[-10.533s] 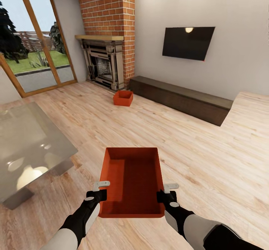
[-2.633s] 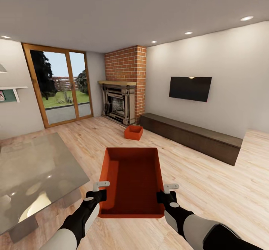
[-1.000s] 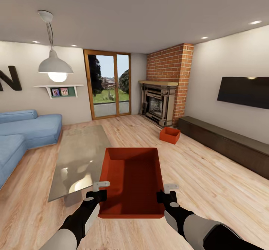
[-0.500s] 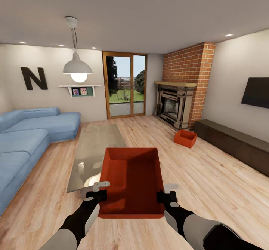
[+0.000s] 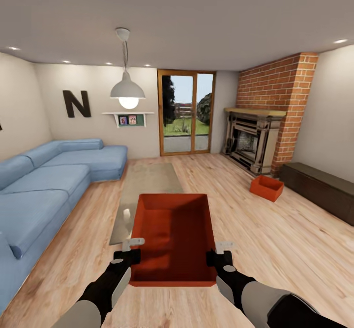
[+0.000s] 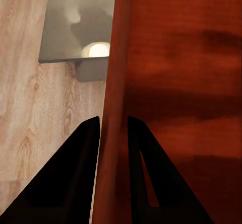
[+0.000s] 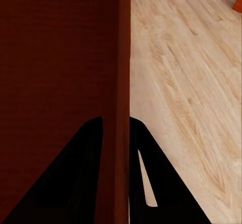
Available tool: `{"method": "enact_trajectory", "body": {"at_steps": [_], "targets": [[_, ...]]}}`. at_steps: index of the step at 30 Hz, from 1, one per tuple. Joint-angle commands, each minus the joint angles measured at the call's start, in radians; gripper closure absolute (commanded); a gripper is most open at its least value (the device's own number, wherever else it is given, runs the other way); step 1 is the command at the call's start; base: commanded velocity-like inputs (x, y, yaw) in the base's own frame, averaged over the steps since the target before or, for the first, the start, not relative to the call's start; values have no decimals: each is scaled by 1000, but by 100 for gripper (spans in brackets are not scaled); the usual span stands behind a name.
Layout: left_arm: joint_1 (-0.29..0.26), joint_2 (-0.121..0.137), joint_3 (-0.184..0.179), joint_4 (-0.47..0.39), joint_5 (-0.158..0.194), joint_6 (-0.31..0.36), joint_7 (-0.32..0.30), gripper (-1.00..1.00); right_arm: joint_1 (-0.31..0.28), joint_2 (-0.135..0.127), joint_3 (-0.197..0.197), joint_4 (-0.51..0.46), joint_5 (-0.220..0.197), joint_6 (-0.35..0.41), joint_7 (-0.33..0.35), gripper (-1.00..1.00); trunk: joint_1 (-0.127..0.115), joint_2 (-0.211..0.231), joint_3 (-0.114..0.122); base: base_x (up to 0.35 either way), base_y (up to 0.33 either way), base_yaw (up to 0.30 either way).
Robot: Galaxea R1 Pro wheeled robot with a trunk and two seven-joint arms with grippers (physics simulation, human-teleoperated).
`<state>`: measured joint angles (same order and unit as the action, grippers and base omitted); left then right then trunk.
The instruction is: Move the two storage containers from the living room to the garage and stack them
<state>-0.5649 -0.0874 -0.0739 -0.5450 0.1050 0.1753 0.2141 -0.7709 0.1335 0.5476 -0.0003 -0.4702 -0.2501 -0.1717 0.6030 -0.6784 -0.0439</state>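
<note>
Orange-red storage container carried level in front of the robot, left gripper jaws clamped on its left wall, right gripper jaws clamped on its right wall, second storage container on the wood-plank floor near the brick fireplace, blue sofa at left, glass coffee table beyond the held container.

Held storage container matt orange-red with faint woven grain, floor light wood plank with satin sheen, fireplace rough red brick, sofa matt blue cloth, coffee table glossy reflective glass, tool fingers matt black.
</note>
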Motion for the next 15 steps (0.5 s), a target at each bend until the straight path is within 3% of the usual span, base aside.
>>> {"method": "enact_trajectory", "body": {"at_steps": [1, 15], "targets": [[-1, 8, 33, -3, -5, 7, 16, 100, -1, -5, -21, 0, -13, -4, -3, 100, 0, -2, -1, 0, 0, 278], [-1, 8, 33, -3, -5, 7, 16, 100, -1, -5, -21, 0, -13, -4, -3, 100, 0, -2, 4, 0, 0, 278]]}}
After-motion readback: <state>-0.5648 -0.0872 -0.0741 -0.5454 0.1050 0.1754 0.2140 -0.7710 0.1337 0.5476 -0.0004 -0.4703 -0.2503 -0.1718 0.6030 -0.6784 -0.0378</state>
